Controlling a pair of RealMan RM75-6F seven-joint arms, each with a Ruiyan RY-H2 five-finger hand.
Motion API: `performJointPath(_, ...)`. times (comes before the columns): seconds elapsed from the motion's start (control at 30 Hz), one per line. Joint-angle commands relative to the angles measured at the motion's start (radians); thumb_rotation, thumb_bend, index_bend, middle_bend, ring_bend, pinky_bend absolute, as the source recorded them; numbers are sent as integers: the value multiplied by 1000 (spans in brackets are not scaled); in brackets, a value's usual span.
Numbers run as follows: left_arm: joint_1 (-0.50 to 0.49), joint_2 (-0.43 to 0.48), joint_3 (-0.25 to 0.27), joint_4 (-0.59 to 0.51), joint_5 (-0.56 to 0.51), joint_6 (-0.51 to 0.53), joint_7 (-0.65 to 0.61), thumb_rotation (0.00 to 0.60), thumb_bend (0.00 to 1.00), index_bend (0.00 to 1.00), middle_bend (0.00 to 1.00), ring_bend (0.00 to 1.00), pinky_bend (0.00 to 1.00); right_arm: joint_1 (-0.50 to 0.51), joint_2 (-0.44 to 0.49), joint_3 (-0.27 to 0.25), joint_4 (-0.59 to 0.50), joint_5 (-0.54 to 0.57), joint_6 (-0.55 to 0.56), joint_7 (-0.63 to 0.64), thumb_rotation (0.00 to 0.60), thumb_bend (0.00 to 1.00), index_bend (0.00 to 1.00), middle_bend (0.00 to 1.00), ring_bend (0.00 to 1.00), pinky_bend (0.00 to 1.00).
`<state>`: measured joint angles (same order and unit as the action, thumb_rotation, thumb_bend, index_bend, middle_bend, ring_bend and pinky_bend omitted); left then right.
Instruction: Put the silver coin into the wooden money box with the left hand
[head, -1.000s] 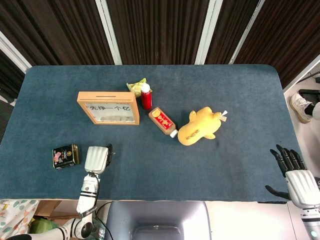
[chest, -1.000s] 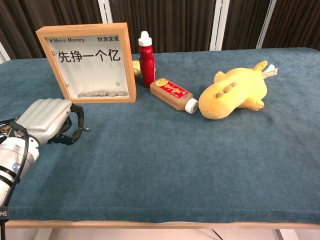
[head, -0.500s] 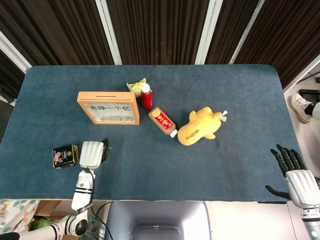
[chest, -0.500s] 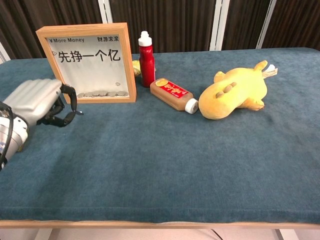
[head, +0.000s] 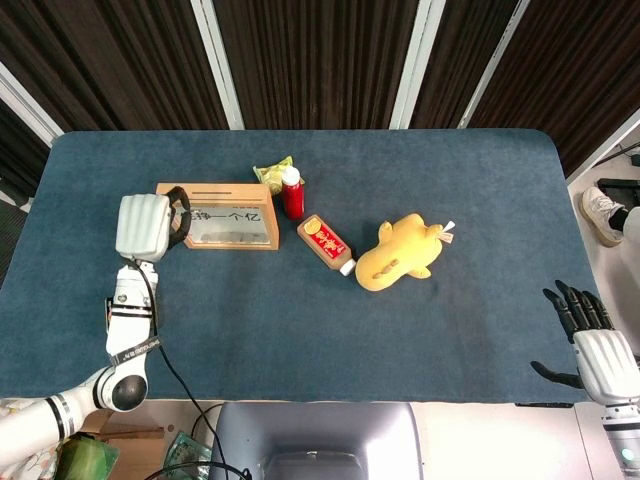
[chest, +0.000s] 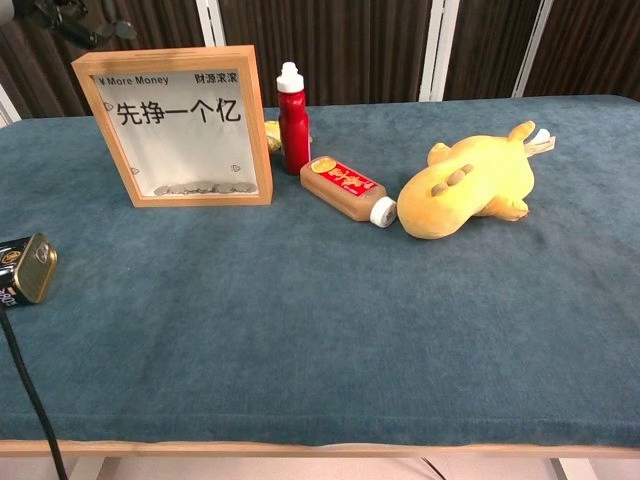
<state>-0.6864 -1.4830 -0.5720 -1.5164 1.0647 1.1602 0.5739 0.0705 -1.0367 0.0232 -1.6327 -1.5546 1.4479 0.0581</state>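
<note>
Dark slatted panels are backing a table (head: 300, 320) covered in blue cloth. In the head view the left hand (head: 143, 225) is hovering above the left end of the box (head: 228, 217), fingers curled inward; the coin is pinched at the fingertips, showing in the chest view. In the chest view only dark fingertips (chest: 75, 28) and the coin are showing, above the box's top left corner. The box is standing upright with its slot (head: 223, 187) running along the top edge, long axis 9-to-3 o'clock, and the slot's middle is lying toward 3 o'clock from the hand. The left hand is by far the nearer; the right hand (head: 590, 340) is resting well apart at the table's 4 o'clock corner, fingers spread and holding nothing. A red bottle (head: 292, 193) is standing just beside the box's right end, with a green packet (head: 270, 174) behind it. A brown bottle (head: 327, 243) and a yellow plush (head: 400, 253) are lying further toward 3 o'clock, and a tin (chest: 25, 268) is sitting near the front left edge. Nothing is appearing to block the slot.
</note>
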Motion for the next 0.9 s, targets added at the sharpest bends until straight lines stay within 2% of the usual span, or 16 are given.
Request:
performJointPath(0.03,-75,49,-50,11,-97,-61,45,600,553,740,1000,1000,1000,12,0,7,0,13,-17,8,600,201,0,0,0,0)
performJointPath(0.27,-161,74,-36,90,-238,-163,57,600,556,743,1000,1000,1000,12,3,17,2,37,-16,18,600,201,0,0,0,0)
performJointPath(0.47,-206,112,-4,105,-324,-258,31,600,582,745,1000,1000,1000,13,2,20,3,48,-20,15,600,201,0,0,0,0)
performJointPath(0.63,-230,133,11,99,-373,-281,-3,600,584,749,1000,1000,1000,16,3,15,2,36,-22,17,600,201,0,0,0,0)
performJointPath(0.9,-264,151,63,100,-423,-271,-10,600,581,749,1000,1000,1000,14,0,11,0,27,-17,11,600,201,0,0,0,0)
